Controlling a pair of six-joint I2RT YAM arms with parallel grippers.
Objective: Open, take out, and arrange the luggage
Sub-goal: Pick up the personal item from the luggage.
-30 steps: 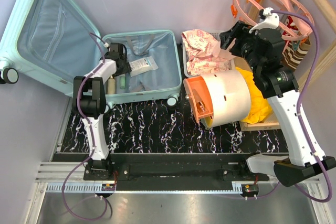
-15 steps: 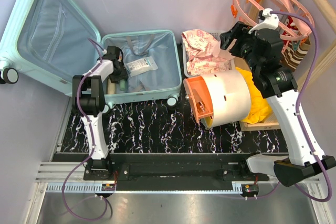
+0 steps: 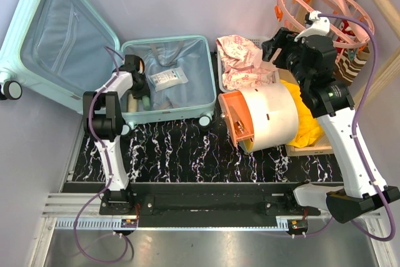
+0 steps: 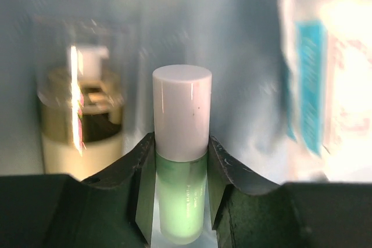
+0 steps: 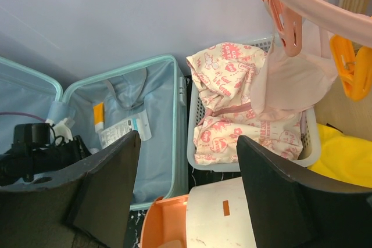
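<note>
Mint-blue luggage (image 3: 94,48): ribbed hard-shell suitcase with grey-blue lining, lying open. Its lid is propped up to the left of the left hand, and its lower shell lies flat around that hand. It is well to the left of the right hand.
Left hand (image 3: 142,89): lowered into the lower shell, near the left wall. The fingers are clamped on both sides of the green bottle.
Green bottle (image 4: 181,201): translucent pale green body with a white cap. It sits between the left hand's fingers, with the cap standing clear beyond the fingertips.
Cream jar (image 4: 81,126): has a gold collar. It is just left of the left hand in the wrist view and is blurred.
Clear packet (image 3: 167,78): carries a white label with blue print. It lies on the lining just right of the left hand.
Right hand (image 5: 189,139): raised over the far right of the tabletop (image 3: 187,154). The fingers are wide apart with nothing between them.
White mesh basket (image 5: 311,137): below and ahead of the right hand, just beside the luggage's right wall. It holds a cream garment (image 5: 232,103) with a pink print.
Cream cylinder (image 3: 275,114): lies on its side with its orange end facing left. It is nearer the arm bases than the right hand.
Yellow cloth (image 3: 306,126): lies under the right arm, against the cylinder.
Pink clip hanger (image 3: 325,1): round frame just beyond the right hand.
</note>
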